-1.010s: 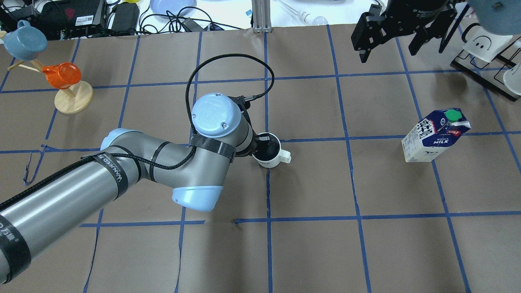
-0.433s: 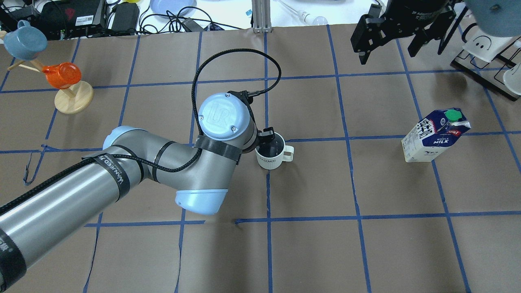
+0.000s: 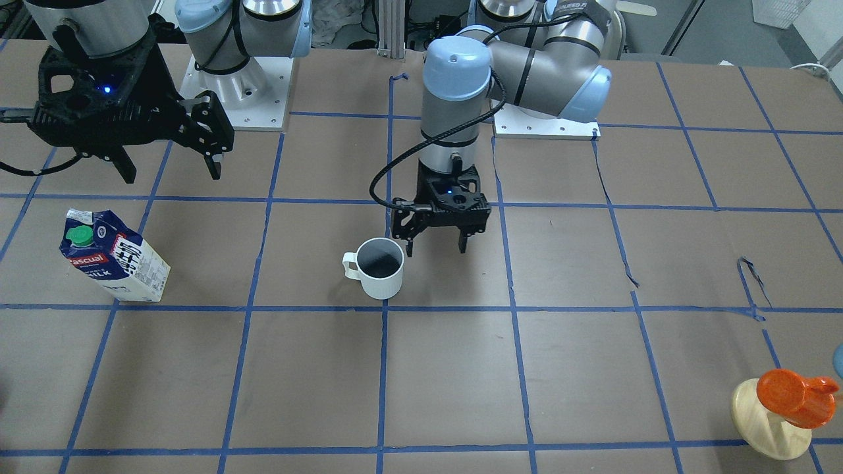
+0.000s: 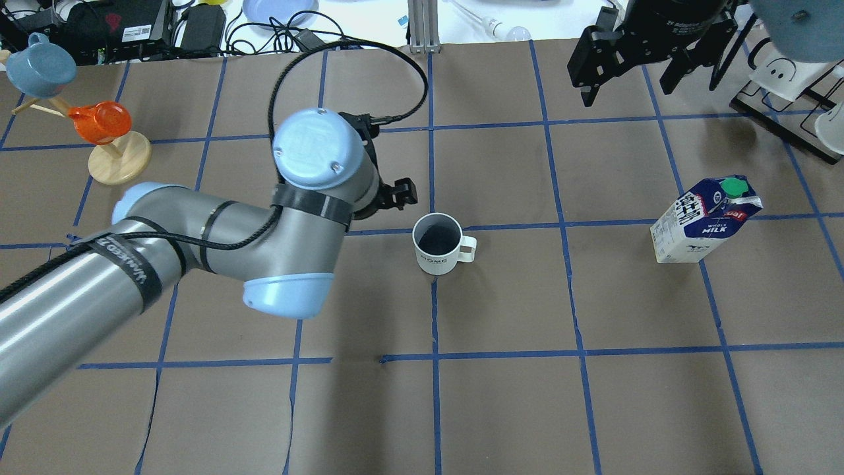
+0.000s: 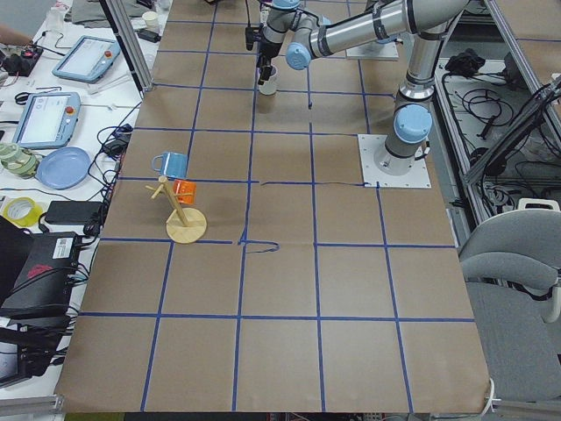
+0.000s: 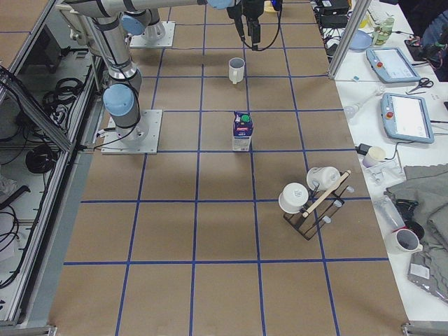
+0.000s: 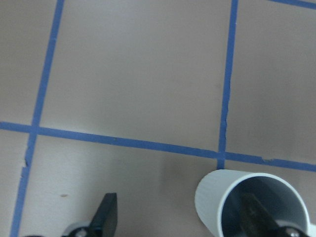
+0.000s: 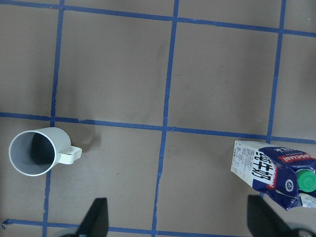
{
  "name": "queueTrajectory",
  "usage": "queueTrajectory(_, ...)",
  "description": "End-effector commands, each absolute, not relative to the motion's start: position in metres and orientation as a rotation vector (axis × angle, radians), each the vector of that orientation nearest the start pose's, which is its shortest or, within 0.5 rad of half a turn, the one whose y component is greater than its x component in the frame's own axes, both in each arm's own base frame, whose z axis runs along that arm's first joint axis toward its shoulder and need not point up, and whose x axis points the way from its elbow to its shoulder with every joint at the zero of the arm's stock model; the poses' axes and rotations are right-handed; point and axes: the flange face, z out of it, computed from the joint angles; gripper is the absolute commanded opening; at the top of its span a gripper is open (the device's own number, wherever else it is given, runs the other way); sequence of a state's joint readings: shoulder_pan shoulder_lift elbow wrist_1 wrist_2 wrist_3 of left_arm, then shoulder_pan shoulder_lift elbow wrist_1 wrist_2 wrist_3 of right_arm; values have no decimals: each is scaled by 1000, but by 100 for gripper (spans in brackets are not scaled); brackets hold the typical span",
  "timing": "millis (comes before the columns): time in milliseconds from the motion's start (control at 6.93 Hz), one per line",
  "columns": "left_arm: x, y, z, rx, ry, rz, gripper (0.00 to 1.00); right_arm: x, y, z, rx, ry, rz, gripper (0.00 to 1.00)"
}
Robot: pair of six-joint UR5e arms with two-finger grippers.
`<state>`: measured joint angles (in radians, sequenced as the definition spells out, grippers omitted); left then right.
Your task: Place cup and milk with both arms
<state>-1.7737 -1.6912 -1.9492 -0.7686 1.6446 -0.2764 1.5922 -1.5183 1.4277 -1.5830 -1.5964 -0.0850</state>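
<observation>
The white cup (image 4: 436, 242) stands upright on the table's middle, handle to the right in the overhead view; it also shows in the front view (image 3: 375, 268) and the left wrist view (image 7: 249, 202). My left gripper (image 3: 436, 249) is open and empty, raised just beside the cup and apart from it. In the overhead view the left gripper (image 4: 394, 195) sits up and left of the cup. The milk (image 4: 704, 221) stands at the right, also in the front view (image 3: 113, 258) and the right wrist view (image 8: 276, 170). My right gripper (image 4: 626, 89) is open and empty, high above the far right.
A pale wooden stand (image 4: 119, 158) with an orange and a blue cup stands far left. A black rack with white mugs (image 4: 784, 86) is at the far right. Cables and devices lie beyond the far table edge.
My left gripper had a finger inside the cup; it let go, rose and drew back to the upper left. The cup stays standing. The right arm barely moved.
</observation>
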Motion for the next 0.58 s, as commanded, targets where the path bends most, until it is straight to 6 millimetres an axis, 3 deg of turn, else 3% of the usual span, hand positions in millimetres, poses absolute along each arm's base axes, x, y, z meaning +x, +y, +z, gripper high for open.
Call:
queueTrajectory(0,-144,-495,381,20,3053,-335,100,142,-520,533,-163,3161,-157,100)
queueTrajectory(144,-119,-503,429,-40,3061,-233,100,142,-520,533,-156,3163,-157,100)
queueTrajectory(288,-107,-512,471,-87,3120,-156,100,139,-522,532,-137,3153,-161,100)
queueTrajectory(433,-106,-522,484,-99,3134,-128,100,138,-525,527,-132,3154,-142,100)
